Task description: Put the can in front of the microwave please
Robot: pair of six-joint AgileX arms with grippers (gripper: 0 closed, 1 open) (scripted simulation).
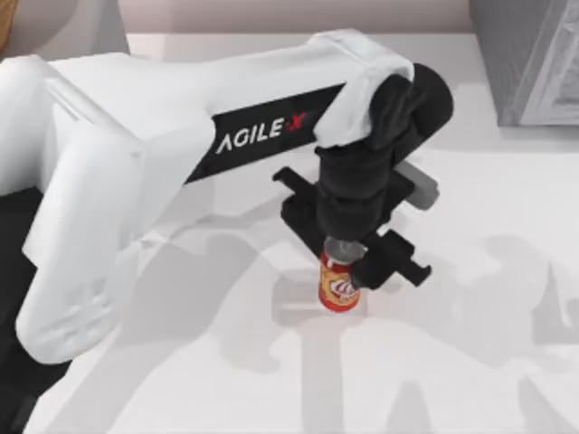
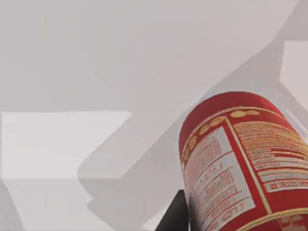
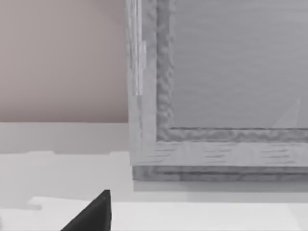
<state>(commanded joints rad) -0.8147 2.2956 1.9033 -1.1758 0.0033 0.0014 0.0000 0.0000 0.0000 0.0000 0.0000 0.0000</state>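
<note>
White table (image 1: 470, 271), left claw (image 1: 348, 258) clamped around upright can (image 1: 338, 287).

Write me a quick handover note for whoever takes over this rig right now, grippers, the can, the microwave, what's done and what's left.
Left gripper: over the table's middle, shut on the can, which stands upright.
Right gripper: parked near the grey box.
Grey box: top view's far right corner.
Done: can gripped.
Left: carry it to the box's front, set it down, release.
</note>
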